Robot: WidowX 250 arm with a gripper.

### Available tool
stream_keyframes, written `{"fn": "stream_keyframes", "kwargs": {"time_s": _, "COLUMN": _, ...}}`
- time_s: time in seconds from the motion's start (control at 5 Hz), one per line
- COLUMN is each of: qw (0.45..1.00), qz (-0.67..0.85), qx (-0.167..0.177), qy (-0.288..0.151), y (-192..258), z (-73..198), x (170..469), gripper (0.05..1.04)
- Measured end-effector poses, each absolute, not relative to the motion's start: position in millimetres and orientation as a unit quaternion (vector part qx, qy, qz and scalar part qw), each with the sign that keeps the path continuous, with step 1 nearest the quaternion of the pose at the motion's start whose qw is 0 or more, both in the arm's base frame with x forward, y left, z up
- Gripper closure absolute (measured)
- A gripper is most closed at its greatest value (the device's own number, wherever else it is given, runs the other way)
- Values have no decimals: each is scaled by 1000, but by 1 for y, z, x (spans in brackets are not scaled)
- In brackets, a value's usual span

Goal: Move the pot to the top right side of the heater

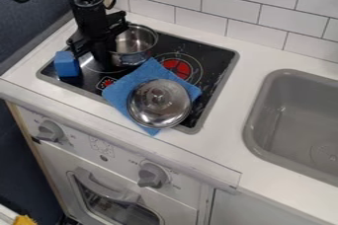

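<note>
Heater (212, 83): pot (135, 45) at twelve o'clock, claw (96, 55) at ten, nearly closed; lid (159, 103) on blue cloth (125, 88), five.

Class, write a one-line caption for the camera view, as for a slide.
A black robot arm at a metal pot on a toy stove, a silver lid on a blue cloth.

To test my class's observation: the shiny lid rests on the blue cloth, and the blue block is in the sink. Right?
The blue block is not there: the camera view shows it at the left corner of the stovetop. The shiny lid does rest on the blue cloth.
</note>
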State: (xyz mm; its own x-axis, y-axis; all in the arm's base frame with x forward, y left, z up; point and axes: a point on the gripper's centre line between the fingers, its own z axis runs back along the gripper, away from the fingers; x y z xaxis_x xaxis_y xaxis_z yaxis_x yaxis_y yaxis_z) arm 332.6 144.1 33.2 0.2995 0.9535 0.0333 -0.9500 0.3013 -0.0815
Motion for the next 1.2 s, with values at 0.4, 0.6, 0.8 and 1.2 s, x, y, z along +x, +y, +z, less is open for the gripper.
{"fn": "stream_keyframes", "kwargs": {"time_s": 0.4, "qw": 839, "qz": 540, "qx": -48, "qy": -51, "y": 122, "z": 72, "x": 340, "gripper": 1005}}
{"fn": "stream_keyframes", "kwargs": {"time_s": 0.6, "qw": 872, "qz": 483, "qx": -63, "qy": -49, "y": 81, "z": 84, "x": 350, "gripper": 1005}}
{"fn": "stream_keyframes", "kwargs": {"time_s": 0.8, "qw": 907, "qz": 411, "qx": -68, "qy": -63, "y": 33, "z": 95, "x": 367, "gripper": 1005}}
{"fn": "stream_keyframes", "kwargs": {"time_s": 1.2, "qw": 943, "qz": 325, "qx": -51, "qy": -46, "y": -8, "z": 73, "x": 384, "gripper": 1005}}
